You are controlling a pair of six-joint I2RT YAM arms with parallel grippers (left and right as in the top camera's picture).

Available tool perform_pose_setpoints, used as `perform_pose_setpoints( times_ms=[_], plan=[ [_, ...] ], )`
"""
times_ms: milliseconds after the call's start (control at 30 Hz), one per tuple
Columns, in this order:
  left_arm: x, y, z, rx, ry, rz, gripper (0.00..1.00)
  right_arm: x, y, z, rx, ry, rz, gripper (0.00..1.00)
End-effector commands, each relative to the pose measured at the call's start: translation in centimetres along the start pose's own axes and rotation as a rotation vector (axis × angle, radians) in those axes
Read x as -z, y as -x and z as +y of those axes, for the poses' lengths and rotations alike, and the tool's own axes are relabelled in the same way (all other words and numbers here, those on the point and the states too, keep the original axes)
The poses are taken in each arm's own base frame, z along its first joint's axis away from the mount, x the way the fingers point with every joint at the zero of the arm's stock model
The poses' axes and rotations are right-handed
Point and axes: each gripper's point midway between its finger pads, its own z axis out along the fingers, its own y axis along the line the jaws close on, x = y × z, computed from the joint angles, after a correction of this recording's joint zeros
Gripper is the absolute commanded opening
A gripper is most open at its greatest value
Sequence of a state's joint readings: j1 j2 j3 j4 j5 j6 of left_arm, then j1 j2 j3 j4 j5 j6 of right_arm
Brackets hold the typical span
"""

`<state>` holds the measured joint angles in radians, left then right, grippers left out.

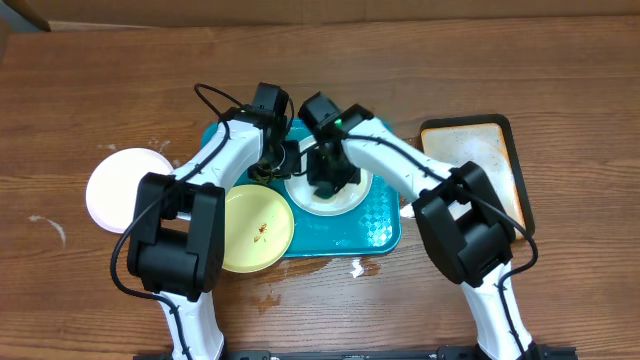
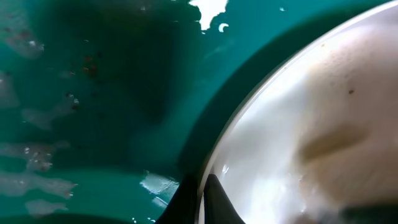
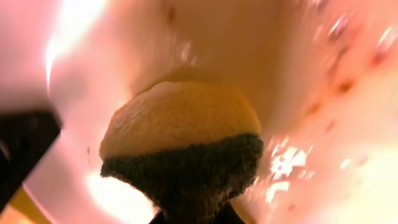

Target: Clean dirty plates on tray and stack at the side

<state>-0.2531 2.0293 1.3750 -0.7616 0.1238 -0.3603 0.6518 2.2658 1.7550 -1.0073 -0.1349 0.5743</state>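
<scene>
Table [image 1: 560, 300]: wooden, with wet marks just in front of the tray.
Tray [image 1: 385, 225]: teal, in the middle of the table, with both arms reaching over it.
Beige tray [image 1: 480, 150]: at the right of the table, apart from the teal one; nothing lies on the part that shows.
Left white plate [image 1: 120, 190]: flat on the table, left of the tray. No smears show from overhead, so it is probably the cleaned one and the start of the stack.
Yellow-green plate [image 1: 258, 228]: overlaps the tray's front left edge, partly over the table. Reddish-brown specks mark its middle, so it looks unwashed.
Centre white plate [image 1: 345, 205]: on the tray, being scrubbed; the right wrist view shows reddish spots on its surface.
Sponge [image 3: 180, 124]: yellow with a dark scouring layer, pressed onto the centre white plate.
Right gripper [image 1: 327, 183]: fingers clamped on the sponge.
Left gripper [image 2: 200, 202]: fingers pressed together on the centre white plate's rim, apparently steadying it.
Progress: roughly one plate of three done; one is in hand, one waits, and nothing is stacked yet.
</scene>
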Motion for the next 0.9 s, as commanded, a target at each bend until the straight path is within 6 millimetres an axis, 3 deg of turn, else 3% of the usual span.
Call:
perform_pose_setpoints(
  times_ms=[0,500,667,867],
  plan=[
    [-0.3,0.7,1.7,0.048,0.076,-0.028,0.04,-2.8,-2.2,-1.6,-0.022,-0.064,0.092,0.04],
    [-0.3,-0.6,2.2,0.055,0.097,0.026,0.04,-1.4,2.6,-9.9,-0.339,-0.242,-0.043,0.04],
    [-0.3,-1.0,2.2,0.044,0.101,0.039,0.04,-1.6,3.6,-8.4,-0.327,-0.144,-0.047,0.04],
    [-0.3,-1.3,2.1,0.022,0.105,0.052,0.04,-2.1,4.2,-3.8,-0.283,0.021,-0.059,0.04]
  ],
)
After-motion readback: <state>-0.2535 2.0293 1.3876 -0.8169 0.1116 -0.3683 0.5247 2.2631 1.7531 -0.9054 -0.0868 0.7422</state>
